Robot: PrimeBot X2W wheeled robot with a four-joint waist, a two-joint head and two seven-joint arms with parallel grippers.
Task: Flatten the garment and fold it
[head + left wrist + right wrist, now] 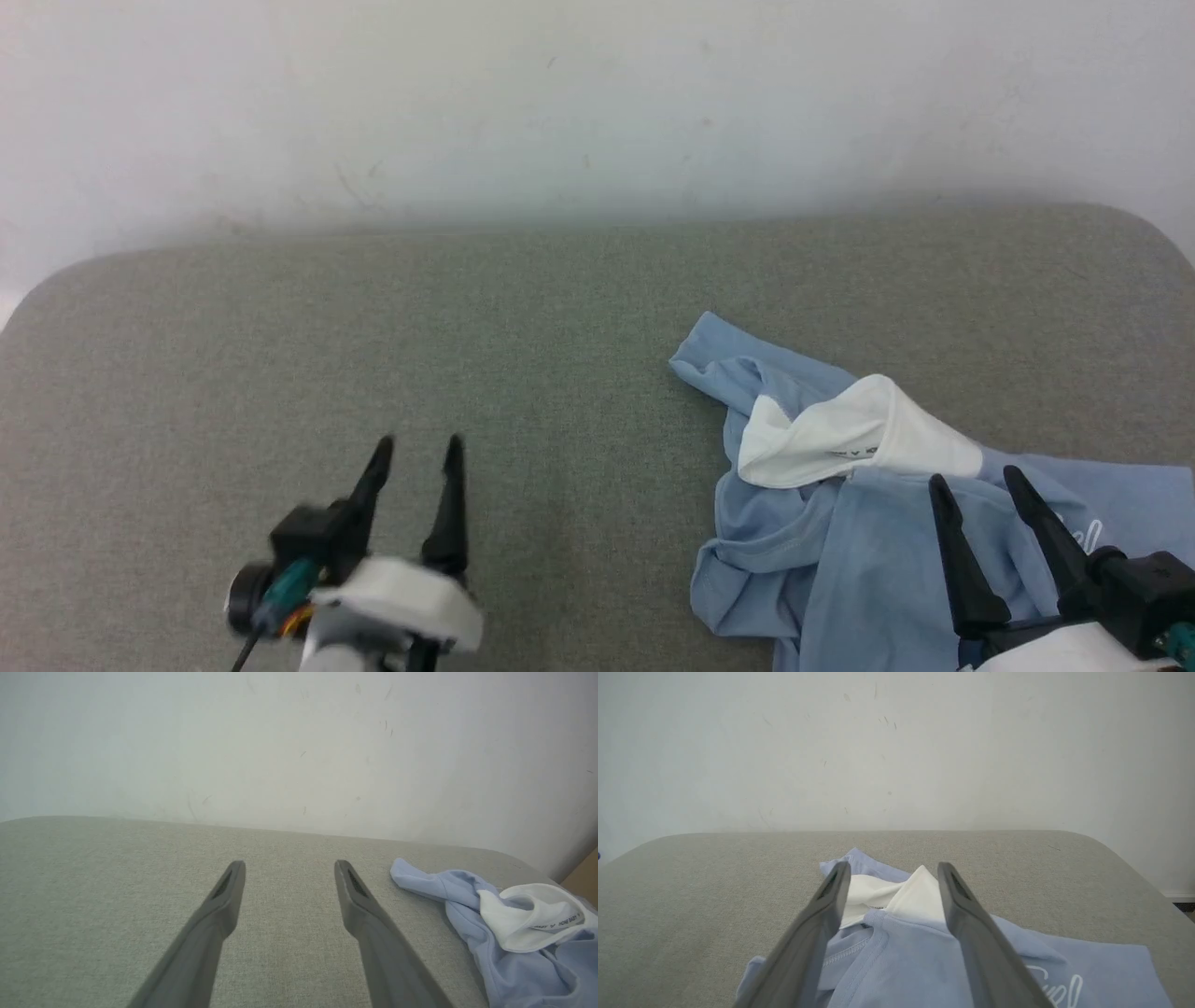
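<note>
T-shirt [868, 560]: crumpled at the right side of the table [467, 317], white part bunched on top.
Left pincer [418, 448]: apart, empty, over bare table.
Right pincer [976, 481]: apart, over the T-shirt, gripping nothing.
Progress: not flattened; folding not begun.

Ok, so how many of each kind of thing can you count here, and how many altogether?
T-shirt, light blue and white: 1
Grippers: 2 (left gripper, right gripper)
Grey padded surface: 1
Total: 4
</note>
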